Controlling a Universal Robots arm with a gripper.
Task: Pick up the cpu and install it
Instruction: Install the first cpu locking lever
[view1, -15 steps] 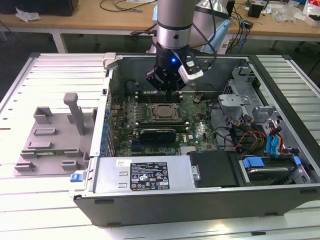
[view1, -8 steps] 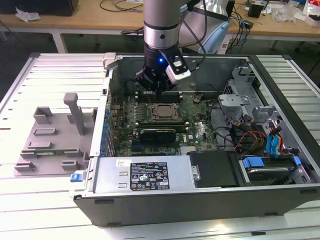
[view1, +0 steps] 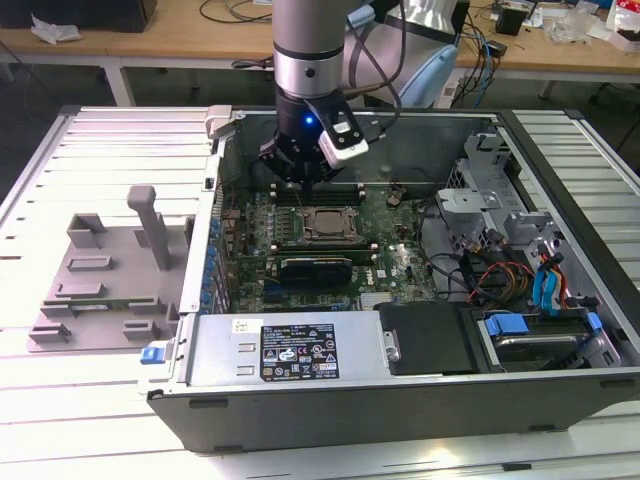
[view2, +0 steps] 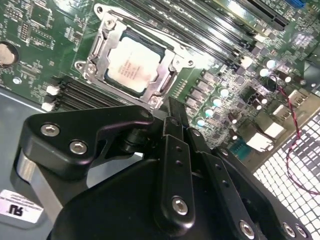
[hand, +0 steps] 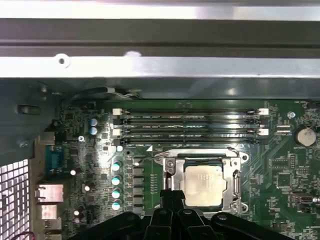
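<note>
The cpu (view1: 325, 222) lies flat in its socket on the green motherboard (view1: 400, 262), its silvery top plate facing up inside the metal socket frame. It appears in both wrist views, cpu (view2: 134, 64) and cpu (hand: 202, 185). My gripper (view1: 305, 175) hangs inside the open computer case, a little above the board and just beyond the socket's far edge. Its black fingers (hand: 172, 196) are pressed together with nothing between them, and the fingertips (view2: 169, 111) end beside the socket frame's edge, apart from the cpu.
A long black-finned card (view1: 315, 268) sits on the near side of the socket. Memory slots (hand: 190, 122) run along its far side. Drive bays with blue tabs (view1: 540, 330) and cables are at the exterior view's right. A grey fixture (view1: 100, 270) stands outside the case on the left.
</note>
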